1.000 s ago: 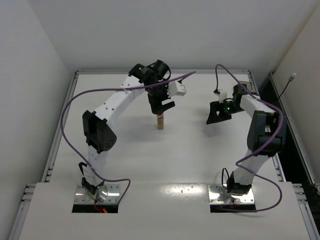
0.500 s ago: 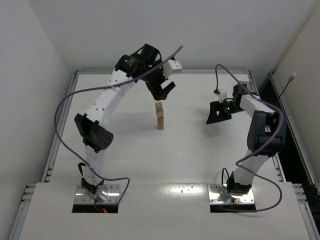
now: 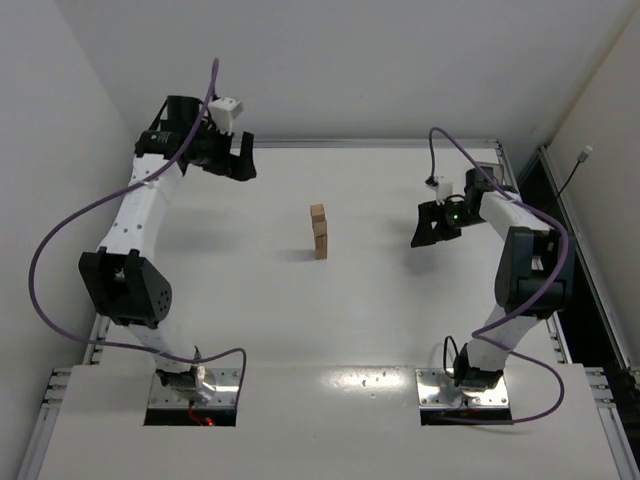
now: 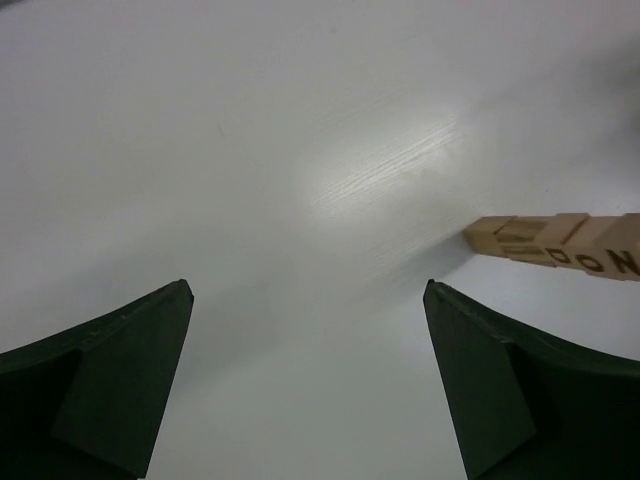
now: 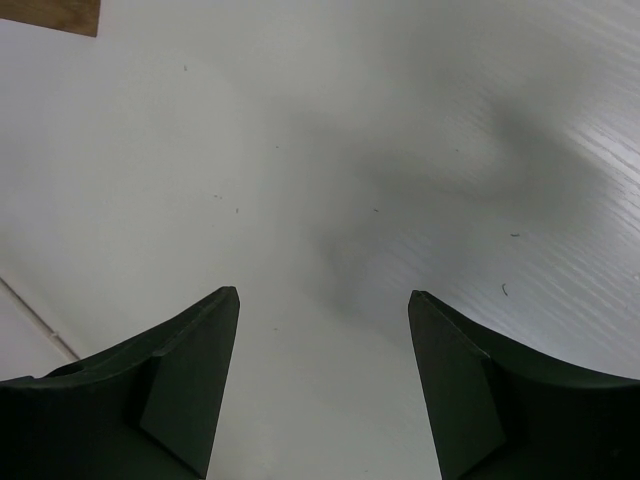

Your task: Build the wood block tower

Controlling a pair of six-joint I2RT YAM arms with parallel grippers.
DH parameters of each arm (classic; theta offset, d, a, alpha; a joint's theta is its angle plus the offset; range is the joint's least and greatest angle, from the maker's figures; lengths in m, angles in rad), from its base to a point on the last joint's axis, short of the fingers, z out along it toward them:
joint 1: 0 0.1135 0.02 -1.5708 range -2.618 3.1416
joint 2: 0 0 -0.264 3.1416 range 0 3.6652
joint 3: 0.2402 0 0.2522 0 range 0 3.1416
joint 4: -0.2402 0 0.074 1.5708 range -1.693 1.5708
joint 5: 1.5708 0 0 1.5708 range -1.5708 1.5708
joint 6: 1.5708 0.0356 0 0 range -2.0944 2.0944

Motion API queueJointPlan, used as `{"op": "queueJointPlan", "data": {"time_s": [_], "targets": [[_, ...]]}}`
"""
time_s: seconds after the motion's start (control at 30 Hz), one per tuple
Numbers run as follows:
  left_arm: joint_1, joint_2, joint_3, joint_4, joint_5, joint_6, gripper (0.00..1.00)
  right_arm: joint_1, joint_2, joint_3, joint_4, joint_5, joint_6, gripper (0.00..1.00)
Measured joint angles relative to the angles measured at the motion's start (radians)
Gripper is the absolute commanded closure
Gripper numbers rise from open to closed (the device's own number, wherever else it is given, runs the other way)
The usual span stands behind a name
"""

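Tower point(image 3: 319, 232) stands far from table point(image 3: 380, 300) edges (left gripper point(image 3: 243, 160) well apart).

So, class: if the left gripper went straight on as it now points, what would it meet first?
Probably bare table: only tabletop shows ahead of the open left gripper. The tower lies off to one side, though depth is unclear.

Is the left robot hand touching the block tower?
Apart. The top external view shows the left gripper at the far left of the table, with bare surface between it and the tower.
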Motion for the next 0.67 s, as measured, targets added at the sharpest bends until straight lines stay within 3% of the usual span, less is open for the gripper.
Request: {"op": "queueJointPlan", "data": {"time_s": [0.17, 0.33, 0.47, 0.67], "targets": [[0.087, -0.071, -0.347, 0.172, -0.001, -0.061, 0.0, 0.036, -0.032, -0.014, 0.016, -0.006, 0.0, 0.34], [0.095, -0.109, -0.657, 0.32, -0.06, -0.088, 0.0, 0.055, -0.061, -0.028, 0.057, 0.017, 0.001, 0.34], [0.095, -0.129, -0.763, 0.407, -0.133, -0.114, 0.0, 0.049, -0.062, -0.04, 0.099, 0.049, 0.007, 0.34], [0.099, -0.131, -0.772, 0.478, -0.18, -0.131, 0.0, 0.048, -0.062, -0.053, 0.128, 0.09, 0.009, 0.34]]}}
